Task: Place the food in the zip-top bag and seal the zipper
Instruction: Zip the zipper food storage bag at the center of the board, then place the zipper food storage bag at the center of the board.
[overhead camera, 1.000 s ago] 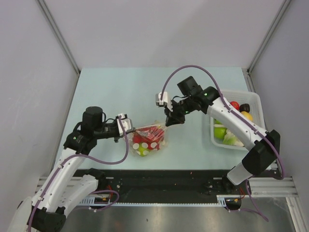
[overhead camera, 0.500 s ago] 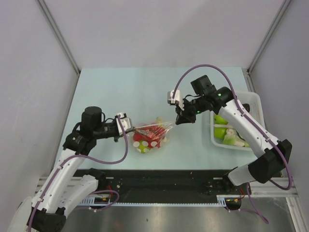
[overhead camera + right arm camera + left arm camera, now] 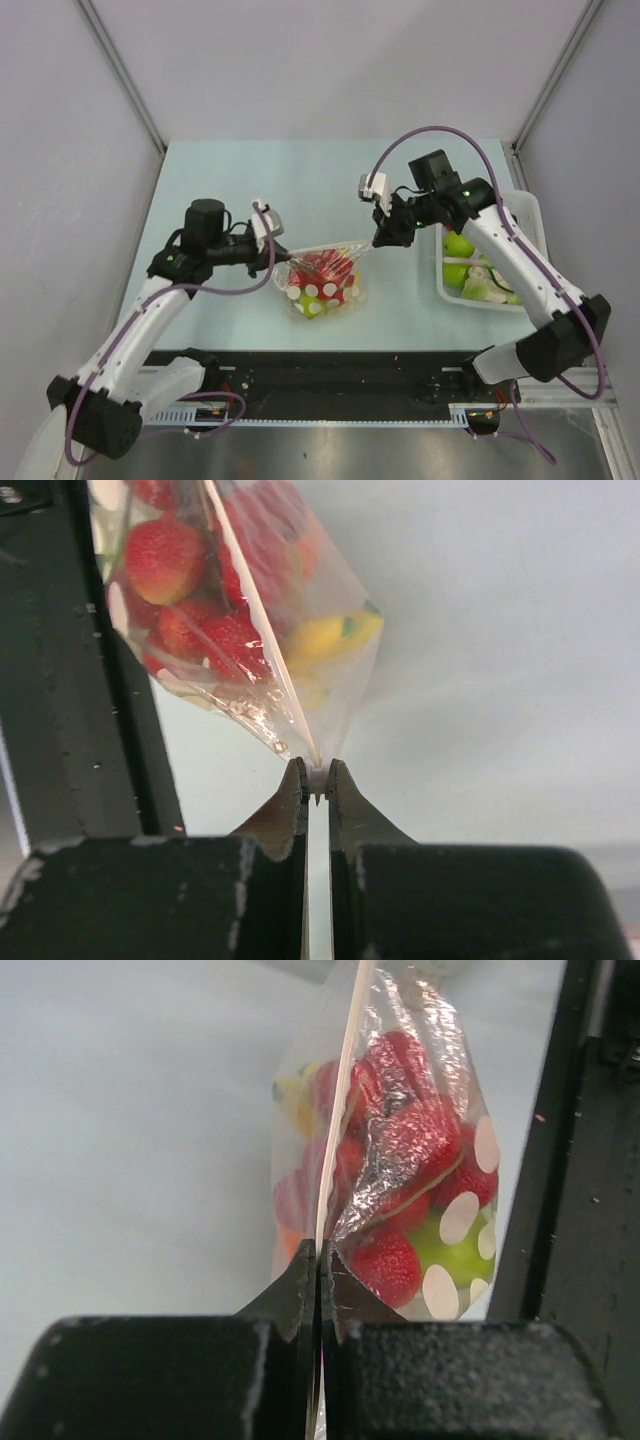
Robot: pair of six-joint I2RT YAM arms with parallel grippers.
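While both arms are reaching in from the lower edge of the top view, the zip-top bag is hanging between them at the centre of the frame, with the food sitting inside it: red strawberries, a green piece and a yellow piece. Whether the bag's underside is touching the table cannot be determined.

The zipper is running taut from left to right along the bag's upper edge. The left gripper is pinching the left end of this strip; the left wrist view is showing its jaws closed on the strip. The right gripper is clamping the right end, jaws narrowed onto it in the right wrist view.

Further back, at the right of the frame, a white slotted basket is holding green pieces
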